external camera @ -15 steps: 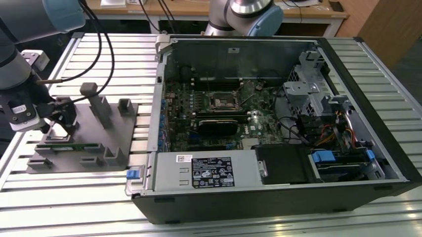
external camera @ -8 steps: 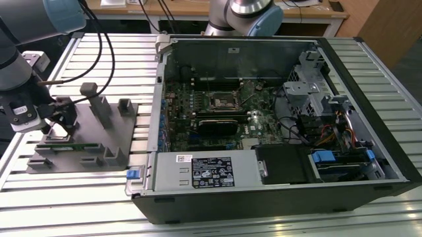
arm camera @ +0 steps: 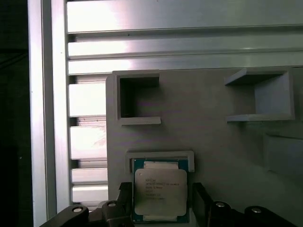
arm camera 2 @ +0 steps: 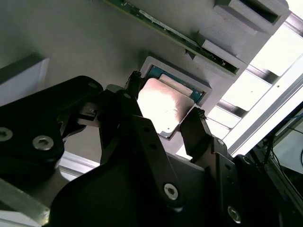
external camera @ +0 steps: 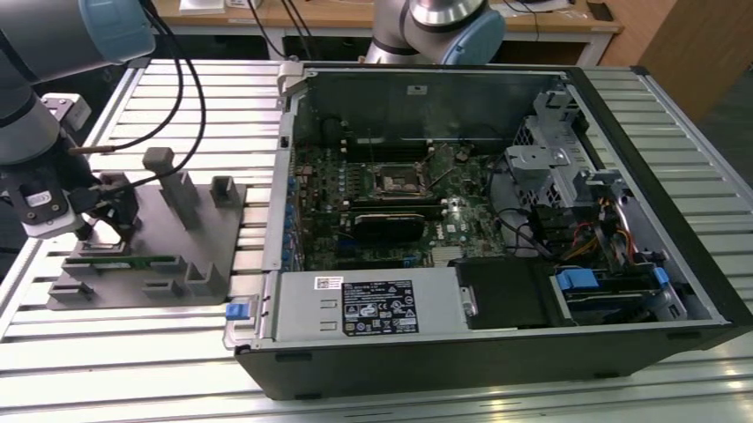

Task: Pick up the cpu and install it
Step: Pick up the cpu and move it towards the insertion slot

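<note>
A robot arm's tool (arm camera 2: 165,98) hangs low over the grey tray (external camera: 176,256), which lies by the tabletop (external camera: 153,88) edge at the exterior view's left. Its fingers (arm camera: 125,191) are spread to either side of the cpu (arm camera: 160,189). The chip lies flat in its shallow recess on the tray, silvery top up, just beside the green memory strip (arm camera 2: 156,21).

By the look of it the task is at an early stage. The tool is in place around the chip, but the chip is not lifted, and nothing has gone to the open computer case (external camera: 495,229) that takes up the middle of the tabletop.

Both wrist views show the fingers very near the chip's sides, though whether they touch it cannot be told. In the exterior view the tool partly covers the recess. The black socket frame (external camera: 394,181) on the board is too small to show what lies inside it. In the first wrist view the tool's body cuts off the chip's near edge.
</note>
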### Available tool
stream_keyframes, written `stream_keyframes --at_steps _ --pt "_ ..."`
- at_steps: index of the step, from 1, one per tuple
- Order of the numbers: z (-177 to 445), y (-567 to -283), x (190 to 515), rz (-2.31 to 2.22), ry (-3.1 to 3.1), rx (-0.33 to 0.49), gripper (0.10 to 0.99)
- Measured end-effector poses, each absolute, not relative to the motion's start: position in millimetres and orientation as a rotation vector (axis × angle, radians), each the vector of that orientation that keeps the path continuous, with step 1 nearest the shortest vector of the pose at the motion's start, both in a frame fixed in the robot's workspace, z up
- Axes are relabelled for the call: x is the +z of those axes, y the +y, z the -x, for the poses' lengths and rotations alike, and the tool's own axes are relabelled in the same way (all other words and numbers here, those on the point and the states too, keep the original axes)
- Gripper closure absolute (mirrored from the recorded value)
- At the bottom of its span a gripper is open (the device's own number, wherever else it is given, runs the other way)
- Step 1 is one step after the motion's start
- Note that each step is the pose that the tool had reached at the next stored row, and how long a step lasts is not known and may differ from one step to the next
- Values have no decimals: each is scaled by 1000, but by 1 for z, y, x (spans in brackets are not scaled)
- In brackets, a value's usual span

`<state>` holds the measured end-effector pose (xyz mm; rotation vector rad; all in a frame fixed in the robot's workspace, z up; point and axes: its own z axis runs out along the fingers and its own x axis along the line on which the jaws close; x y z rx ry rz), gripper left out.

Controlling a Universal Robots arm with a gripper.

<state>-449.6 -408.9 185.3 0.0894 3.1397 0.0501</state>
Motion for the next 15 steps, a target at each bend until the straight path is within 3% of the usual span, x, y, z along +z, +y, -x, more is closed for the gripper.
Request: stream_keyframes --at_steps 3,5,15 --pt "450 -409 185 -89 3140 50 478" --pt "450 -409 185 -90 3140 52 553" --pt "450 -409 196 -89 3140 57 553"
